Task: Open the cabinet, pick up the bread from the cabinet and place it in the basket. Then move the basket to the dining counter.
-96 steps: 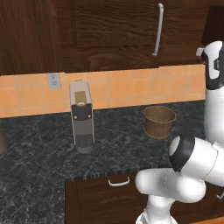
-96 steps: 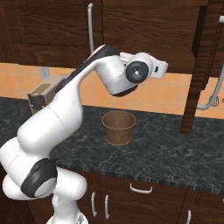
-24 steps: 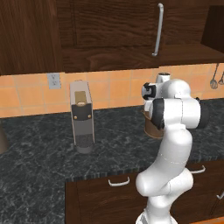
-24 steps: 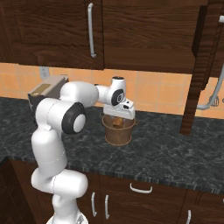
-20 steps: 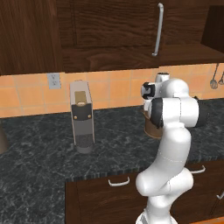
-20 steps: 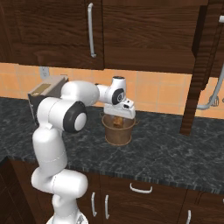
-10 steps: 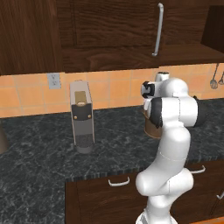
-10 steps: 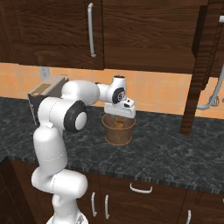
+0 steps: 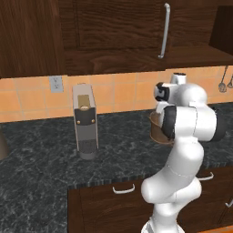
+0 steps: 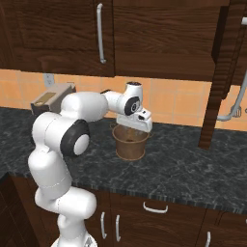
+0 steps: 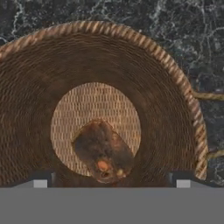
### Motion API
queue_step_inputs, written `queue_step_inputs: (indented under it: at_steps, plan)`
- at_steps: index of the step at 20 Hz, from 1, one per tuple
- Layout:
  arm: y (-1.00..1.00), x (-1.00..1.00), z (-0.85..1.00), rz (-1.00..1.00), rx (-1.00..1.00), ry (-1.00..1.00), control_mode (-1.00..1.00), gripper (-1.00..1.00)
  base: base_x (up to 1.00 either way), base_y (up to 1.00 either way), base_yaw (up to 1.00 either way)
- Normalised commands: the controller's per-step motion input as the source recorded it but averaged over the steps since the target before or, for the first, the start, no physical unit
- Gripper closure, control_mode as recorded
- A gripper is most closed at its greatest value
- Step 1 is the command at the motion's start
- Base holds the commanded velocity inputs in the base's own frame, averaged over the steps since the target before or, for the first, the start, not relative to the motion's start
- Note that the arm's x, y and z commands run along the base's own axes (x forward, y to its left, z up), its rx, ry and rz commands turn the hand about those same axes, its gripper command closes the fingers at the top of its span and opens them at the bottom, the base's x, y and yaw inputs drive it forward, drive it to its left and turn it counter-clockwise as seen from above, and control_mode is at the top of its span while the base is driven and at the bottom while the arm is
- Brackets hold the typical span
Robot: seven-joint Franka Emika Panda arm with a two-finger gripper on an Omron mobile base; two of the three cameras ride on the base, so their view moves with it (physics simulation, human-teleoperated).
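Note:
The woven basket (image 10: 130,143) stands on the dark granite worktop (image 10: 188,169). My gripper (image 10: 138,126) hovers right over its mouth, pointing down. In the hand view the basket's rim (image 11: 175,72) curves round the small brown bread (image 11: 103,151), which lies free on the basket's floor. My gripper (image 11: 110,181) is open, its fingertips (image 11: 40,179) wide apart and touching nothing. From the left base view my arm hides most of the basket (image 9: 156,130). The cabinet (image 10: 154,34) hangs above, one door (image 10: 223,72) swung out at the right. The dining counter is out of view.
A grey coffee machine (image 9: 85,120) stands on the worktop to the basket's left, below a wall socket (image 9: 56,83). Utensils (image 9: 223,84) hang on the tiled wall at the right. Drawers with curved handles (image 10: 155,208) run under the worktop's front edge.
The arm has come down from cabinet height to the basket. Over the last second it has visibly shifted, and the hand sits a touch higher above the rim.

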Motion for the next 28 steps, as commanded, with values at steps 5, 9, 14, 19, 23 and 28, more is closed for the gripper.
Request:
queue_step_inputs:
  at_steps: [5, 9, 14, 19, 23, 28]
  plan:
    - [-0.51, -0.22, 0.0, -0.35, 0.0, 0.0, -1.0, -1.0, 0.0, 0.0, 0.0]
    - [-0.4, -0.31, 0.01, -0.38, 0.0, -0.02, -1.0, -1.0, 0.0, 0.0, 0.0]
    - [-0.01, 0.0, -0.03, -0.15, 0.12, 0.0, -1.0, -1.0, 0.0, 0.0, 0.0]
    - [0.04, -0.01, -0.28, -0.01, 0.07, 0.0, -1.0, -1.0, 0.0, 0.0, 0.0]
    - [0.16, -0.04, -0.4, 0.0, 0.0, 0.0, -1.0, -1.0, 0.0, 0.0, 0.0]
    - [0.25, 0.0, -0.37, 0.0, 0.02, 0.0, -1.0, -1.0, 0.0, 0.0, 0.0]
